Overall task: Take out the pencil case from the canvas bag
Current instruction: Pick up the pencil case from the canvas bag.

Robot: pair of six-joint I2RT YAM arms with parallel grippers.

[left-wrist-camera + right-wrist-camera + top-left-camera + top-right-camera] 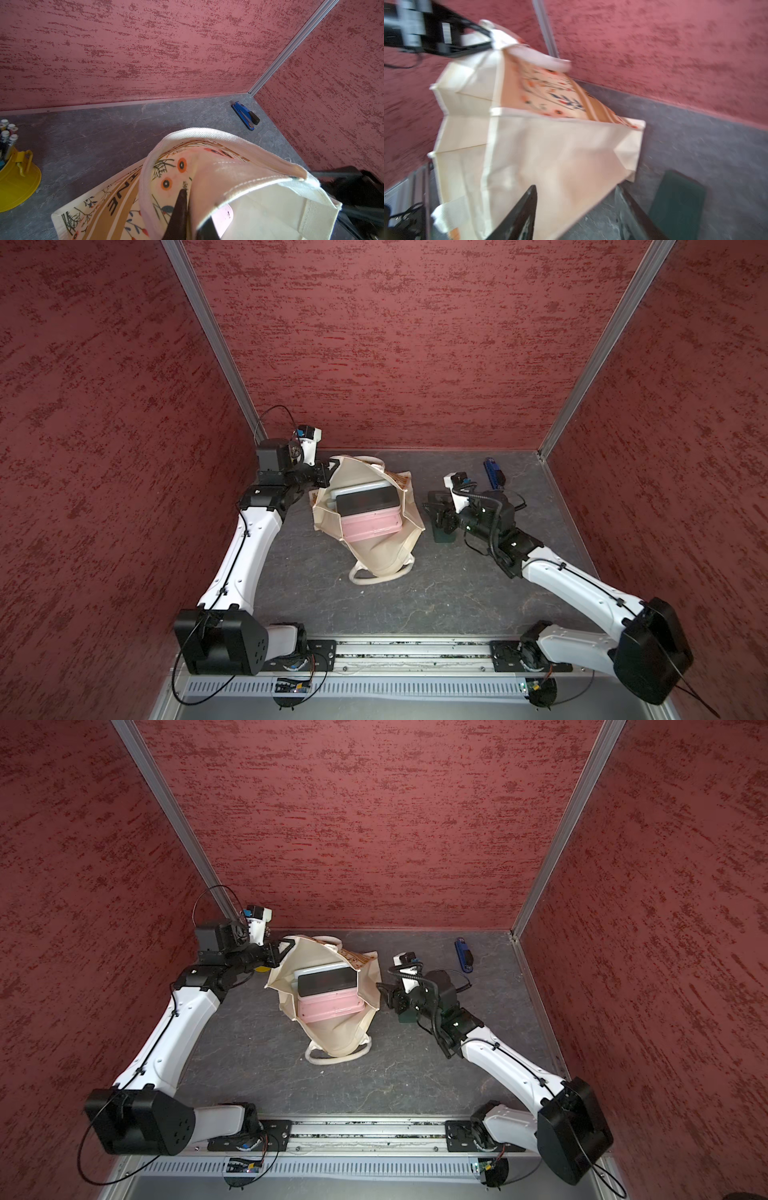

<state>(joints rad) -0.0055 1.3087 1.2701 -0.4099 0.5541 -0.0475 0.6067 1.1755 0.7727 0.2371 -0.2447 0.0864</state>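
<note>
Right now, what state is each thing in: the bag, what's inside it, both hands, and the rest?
left hand: shut on the canvas bag rim.
canvas bag: mouth open, one side held up.
right hand: open, empty, beside the bag.
pink case: inside the bag, under a dark case.
stapler: closed, on the table.
yellow bucket: holds markers.

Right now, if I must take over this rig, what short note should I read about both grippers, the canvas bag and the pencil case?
Left gripper: shut on the canvas bag rim, holding the mouth open.
Right gripper: open, empty, beside the bag.
Inside the bag: dark case on pink case, a pale case behind.
Done: bag opened.
To do: lift the pencil case out; which case it is, I cannot tell.
</note>
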